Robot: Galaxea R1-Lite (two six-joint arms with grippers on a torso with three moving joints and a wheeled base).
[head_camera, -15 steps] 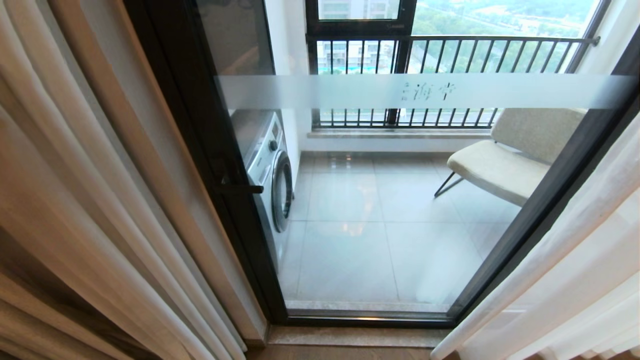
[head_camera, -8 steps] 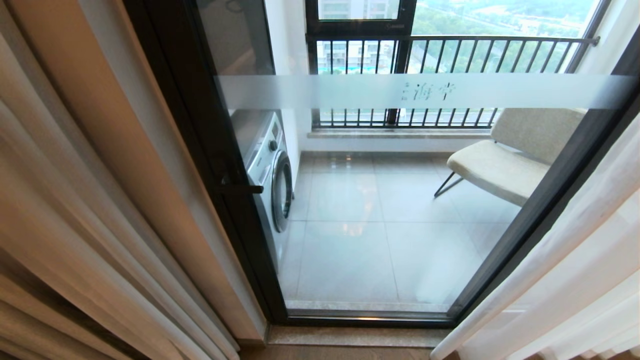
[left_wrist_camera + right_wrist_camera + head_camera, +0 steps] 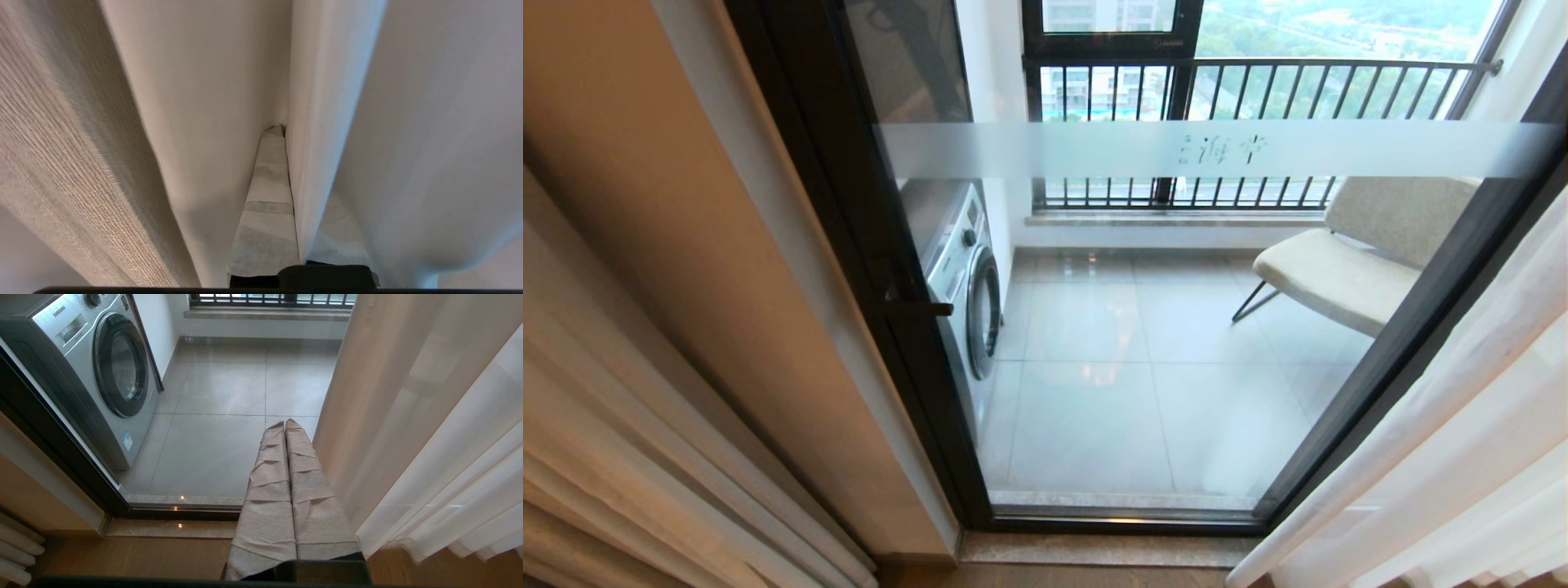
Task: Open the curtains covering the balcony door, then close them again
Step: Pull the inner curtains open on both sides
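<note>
Right around my left gripper the curtains are hanging in thick folds, with one fold pinched between its closed, cloth-wrapped fingers. Ahead of my right gripper, whose fingers are pressing together on nothing, the balcony door is showing bare glass. White sheers are hanging just beside it, and a washing machine is standing beyond the glass.
</note>
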